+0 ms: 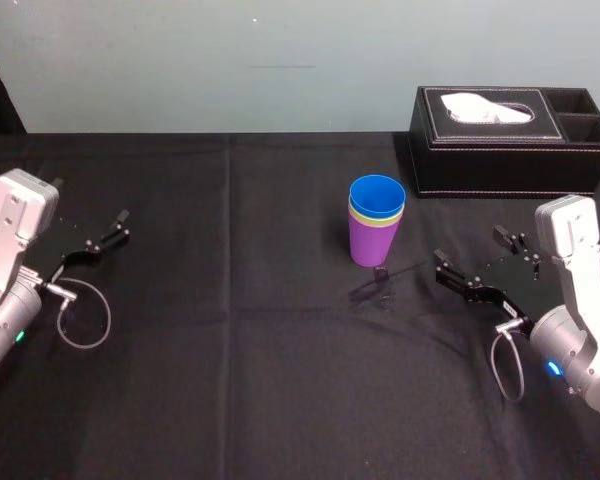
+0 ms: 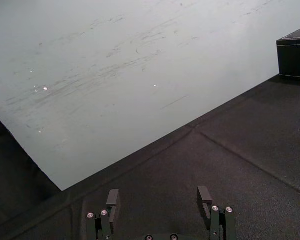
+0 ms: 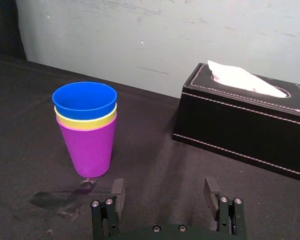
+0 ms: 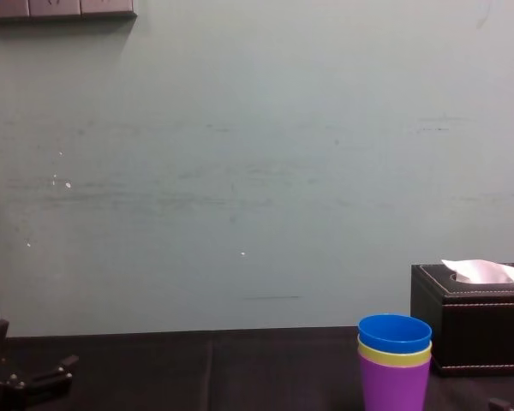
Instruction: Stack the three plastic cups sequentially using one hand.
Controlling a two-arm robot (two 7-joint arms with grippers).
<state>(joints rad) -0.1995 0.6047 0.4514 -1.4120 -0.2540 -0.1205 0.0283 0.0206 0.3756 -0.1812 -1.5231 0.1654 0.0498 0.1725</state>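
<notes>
- While all three cups stand nested in one upright stack near the middle of the black surface (image 1: 230, 380), the blue cup (image 1: 377, 192) sits innermost. The yellow-green cup (image 1: 376, 222) shows as a thin band below its rim, and the purple cup (image 1: 373, 248) holds both.
- The right pincer (image 3: 164, 186) rests low, to the right of the stack and apart from it, fingers spread wide and empty.
- The left pincer (image 2: 158, 196) is parked at the surface's far left, likewise spread and empty, facing the pale wall (image 2: 115, 75).
- From the head view, the black tissue box (image 1: 510, 140) stands behind and to the right of the stack. The right wrist view shows its white tissue (image 3: 240, 77) from the side.
- The chest view's lower edge cuts off the purple cup's base.
- A small dark mark (image 3: 65, 197) lies by that base; I cannot make out what it is.
</notes>
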